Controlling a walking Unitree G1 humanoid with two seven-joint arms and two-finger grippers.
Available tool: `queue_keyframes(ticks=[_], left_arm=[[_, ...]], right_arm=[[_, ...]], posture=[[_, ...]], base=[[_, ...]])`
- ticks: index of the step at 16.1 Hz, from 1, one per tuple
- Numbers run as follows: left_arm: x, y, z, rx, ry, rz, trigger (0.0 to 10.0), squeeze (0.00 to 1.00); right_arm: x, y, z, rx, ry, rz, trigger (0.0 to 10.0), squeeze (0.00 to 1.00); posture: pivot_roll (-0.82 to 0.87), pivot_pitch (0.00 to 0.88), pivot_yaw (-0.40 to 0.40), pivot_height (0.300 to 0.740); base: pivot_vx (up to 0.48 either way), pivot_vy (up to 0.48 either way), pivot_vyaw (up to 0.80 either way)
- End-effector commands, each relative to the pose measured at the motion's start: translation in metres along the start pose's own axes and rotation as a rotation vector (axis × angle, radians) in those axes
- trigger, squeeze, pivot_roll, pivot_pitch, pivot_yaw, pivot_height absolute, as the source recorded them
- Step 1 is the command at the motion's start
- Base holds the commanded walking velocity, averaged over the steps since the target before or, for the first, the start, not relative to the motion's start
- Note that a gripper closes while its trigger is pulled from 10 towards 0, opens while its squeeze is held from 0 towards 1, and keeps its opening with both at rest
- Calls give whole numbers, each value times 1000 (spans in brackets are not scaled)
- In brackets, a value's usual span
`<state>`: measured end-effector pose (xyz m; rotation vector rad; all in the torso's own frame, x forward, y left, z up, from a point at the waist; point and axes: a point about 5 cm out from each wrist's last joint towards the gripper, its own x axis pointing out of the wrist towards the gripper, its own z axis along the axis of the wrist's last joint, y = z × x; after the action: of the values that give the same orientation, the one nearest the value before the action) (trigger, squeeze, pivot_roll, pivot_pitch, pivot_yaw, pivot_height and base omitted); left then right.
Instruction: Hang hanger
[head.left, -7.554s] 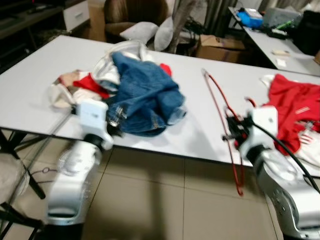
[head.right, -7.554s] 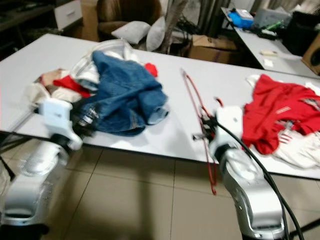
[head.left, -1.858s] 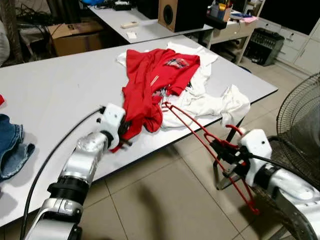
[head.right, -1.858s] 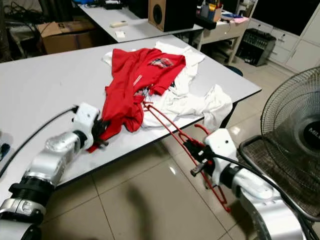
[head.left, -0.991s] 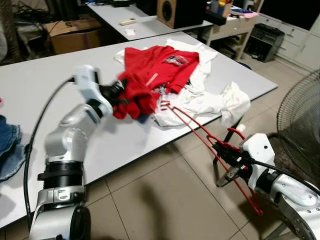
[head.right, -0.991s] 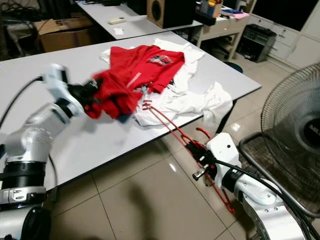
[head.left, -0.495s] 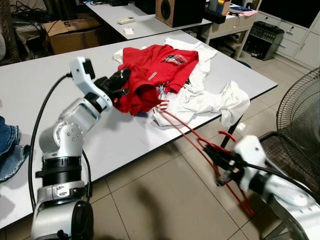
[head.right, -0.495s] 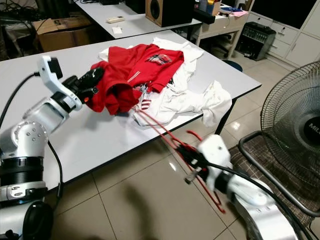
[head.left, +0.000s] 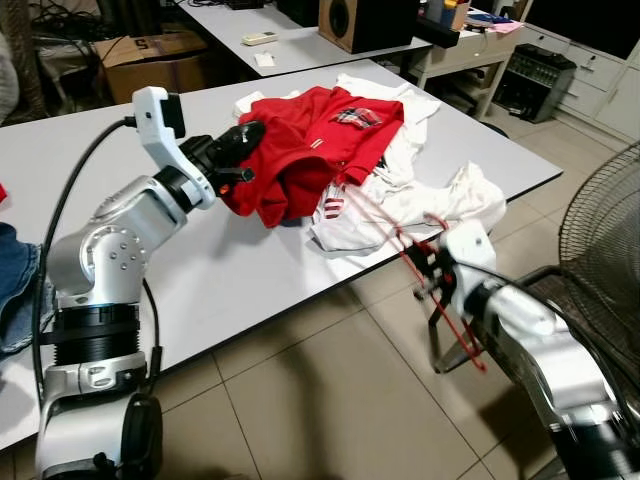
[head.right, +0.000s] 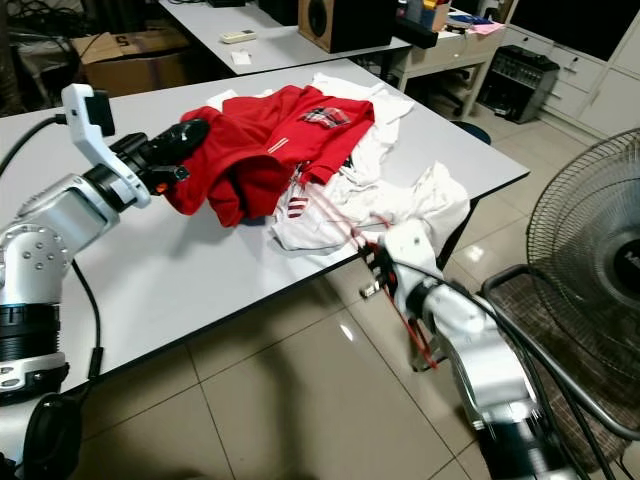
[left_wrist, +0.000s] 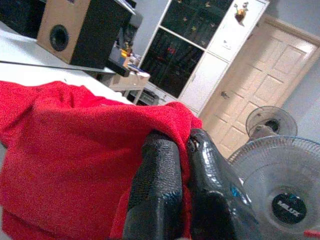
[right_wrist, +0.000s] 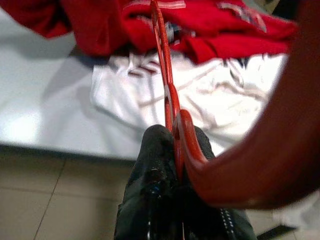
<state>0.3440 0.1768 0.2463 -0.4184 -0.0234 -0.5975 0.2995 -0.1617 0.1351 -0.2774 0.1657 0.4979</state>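
pincers grip hanger (head.left: 441, 300), red shirt (head.left: 310, 140)

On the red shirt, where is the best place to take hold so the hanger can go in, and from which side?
Probably the lifted hem edge of the red shirt, approached from the robot's left, where the left end effector pinches it. That fold is raised off the table, leaving an opening toward the red hanger held by the right end effector.
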Motion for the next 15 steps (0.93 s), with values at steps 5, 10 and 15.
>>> queue_keyframes(ticks=[5, 10, 15], left_arm=[[-1, 12, 3, 97, 9, 121, 0, 0], [-13, 13, -49, 368, 329, 114, 0, 0], [-46, 53, -87, 635, 517, 349, 10000, 1000]], right_arm=[[4, -28, 36, -15, -206, -83, 10000, 0], [-25, -22, 22, -36, -165, 9, 10000, 0], [-52, 2, 1, 2, -89, 97, 10000, 0]], posture=[[31, 0, -46, 740], [23, 0, -49, 740], [3, 0, -41, 740]], base=[[0, 0, 0], [0, 0, 0], [0, 0, 0]])
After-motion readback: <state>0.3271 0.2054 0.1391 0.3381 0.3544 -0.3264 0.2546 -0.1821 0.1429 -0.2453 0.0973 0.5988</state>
